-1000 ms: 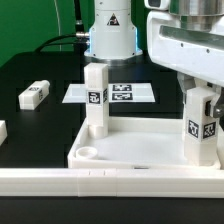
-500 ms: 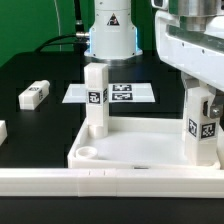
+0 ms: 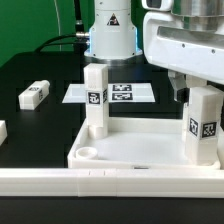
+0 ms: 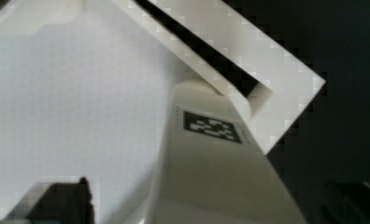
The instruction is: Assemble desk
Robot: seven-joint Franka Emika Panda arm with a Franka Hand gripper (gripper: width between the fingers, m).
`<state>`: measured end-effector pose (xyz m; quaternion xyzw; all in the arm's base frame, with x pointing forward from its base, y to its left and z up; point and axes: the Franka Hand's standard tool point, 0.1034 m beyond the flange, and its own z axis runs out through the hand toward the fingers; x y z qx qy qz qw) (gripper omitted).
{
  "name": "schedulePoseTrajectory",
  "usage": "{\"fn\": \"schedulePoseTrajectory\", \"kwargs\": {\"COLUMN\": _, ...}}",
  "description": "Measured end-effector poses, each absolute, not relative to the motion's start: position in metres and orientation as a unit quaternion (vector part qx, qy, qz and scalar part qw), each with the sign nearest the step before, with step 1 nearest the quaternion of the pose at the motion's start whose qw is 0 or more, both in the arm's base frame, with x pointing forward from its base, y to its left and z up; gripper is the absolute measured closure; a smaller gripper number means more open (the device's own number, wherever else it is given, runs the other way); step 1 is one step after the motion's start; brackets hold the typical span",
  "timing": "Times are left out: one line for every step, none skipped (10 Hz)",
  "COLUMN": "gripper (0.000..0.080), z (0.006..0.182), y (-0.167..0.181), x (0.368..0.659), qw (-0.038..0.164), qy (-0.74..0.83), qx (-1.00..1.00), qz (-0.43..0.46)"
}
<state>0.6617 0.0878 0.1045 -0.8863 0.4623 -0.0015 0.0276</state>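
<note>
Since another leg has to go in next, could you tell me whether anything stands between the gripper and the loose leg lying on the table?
The other upright leg does. The gripper is open over the standing leg on the tabletop. The loose leg lies on bare black table toward the exterior view's left; only the other upright leg stands near that line.

White tabletop (image 3: 140,152) holds two upright tagged legs (image 3: 96,98); one loose leg (image 3: 35,94) lies apart
</note>
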Motion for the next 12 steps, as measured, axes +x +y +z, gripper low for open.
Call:
{"fn": "schedulePoseTrajectory", "kwargs": {"gripper": 0.0154, "z": 0.1046, "y": 0.0877, "x": 0.6622, "qw": 0.028, "qy": 0.404, "qx": -0.914, "qz": -0.005}}
{"fn": "schedulePoseTrajectory", "kwargs": {"gripper": 0.015, "z": 0.1045, "y": 0.0887, "x": 0.662, "qw": 0.027, "qy": 0.36, "qx": -0.933, "qz": -0.006}}
{"fn": "schedulePoseTrajectory", "kwargs": {"gripper": 0.015, "z": 0.1044, "y": 0.0902, "x": 0.6618, "qw": 0.028, "qy": 0.326, "qx": -0.945, "qz": -0.007}}
{"fn": "schedulePoseTrajectory", "kwargs": {"gripper": 0.015, "z": 0.1045, "y": 0.0909, "x": 0.6616, "qw": 0.026, "qy": 0.28, "qx": -0.96, "qz": -0.008}}
{"fn": "schedulePoseTrajectory", "kwargs": {"gripper": 0.015, "z": 0.1046, "y": 0.0917, "x": 0.6616, "qw": 0.022, "qy": 0.239, "qx": -0.971, "qz": -0.01}}
{"fn": "schedulePoseTrajectory", "kwargs": {"gripper": 0.015, "z": 0.1047, "y": 0.0929, "x": 0.6615, "qw": 0.017, "qy": 0.184, "qx": -0.983, "qz": -0.013}}
{"fn": "schedulePoseTrajectory", "kwargs": {"gripper": 0.015, "z": 0.1047, "y": 0.0934, "x": 0.6615, "qw": 0.016, "qy": 0.138, "qx": -0.99, "qz": -0.014}}
{"fn": "schedulePoseTrajectory", "kwargs": {"gripper": 0.015, "z": 0.1052, "y": 0.0935, "x": 0.6617, "qw": 0.015, "qy": 0.1, "qx": -0.995, "qz": -0.015}}
{"fn": "schedulePoseTrajectory", "kwargs": {"gripper": 0.015, "z": 0.1056, "y": 0.0941, "x": 0.6617, "qw": 0.015, "qy": 0.077, "qx": -0.997, "qz": -0.015}}
{"fn": "schedulePoseTrajectory", "kwargs": {"gripper": 0.015, "z": 0.1063, "y": 0.093, "x": 0.662, "qw": 0.009, "qy": 0.026, "qx": -0.999, "qz": -0.017}}
{"fn": "schedulePoseTrajectory", "kwargs": {"gripper": 0.015, "z": 0.1065, "y": 0.0924, "x": 0.6621, "qw": 0.008, "qy": -0.006, "qx": -1.0, "qz": -0.017}}
{"fn": "schedulePoseTrajectory", "kwargs": {"gripper": 0.015, "z": 0.1064, "y": 0.0914, "x": 0.6622, "qw": 0.007, "qy": -0.041, "qx": -0.999, "qz": -0.017}}
